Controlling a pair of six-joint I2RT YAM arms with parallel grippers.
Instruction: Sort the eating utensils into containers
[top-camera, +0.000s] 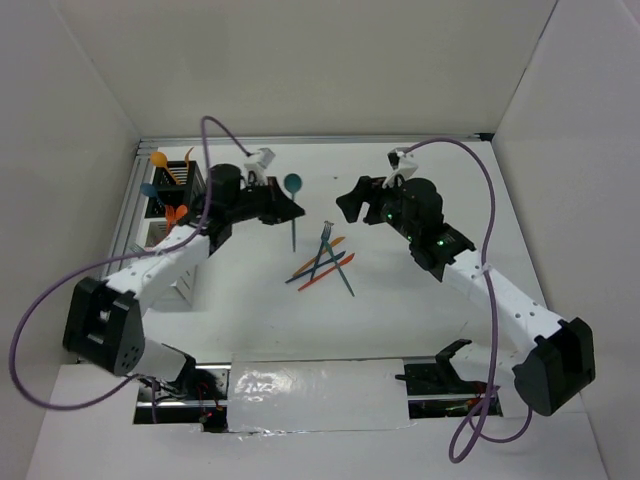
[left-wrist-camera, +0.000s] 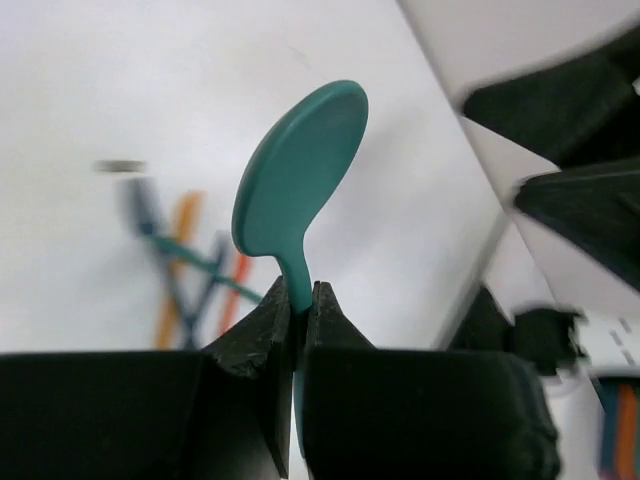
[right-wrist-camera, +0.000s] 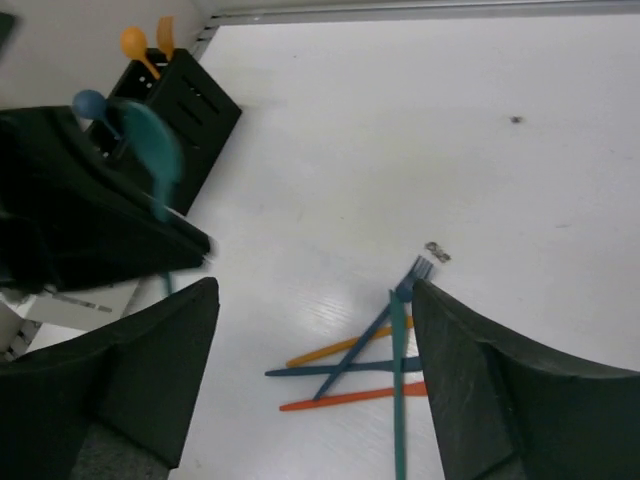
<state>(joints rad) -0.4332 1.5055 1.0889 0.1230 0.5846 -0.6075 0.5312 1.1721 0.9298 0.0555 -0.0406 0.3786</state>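
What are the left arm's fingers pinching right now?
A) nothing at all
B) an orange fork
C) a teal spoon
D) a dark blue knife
C: in the left wrist view the left arm's fingers are pressed together on the thin handle of the teal spoon, with its bowl sticking out beyond them.

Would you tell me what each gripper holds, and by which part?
Left gripper: teal spoon, by the handle just below the bowl. Right gripper: open, holding nothing.
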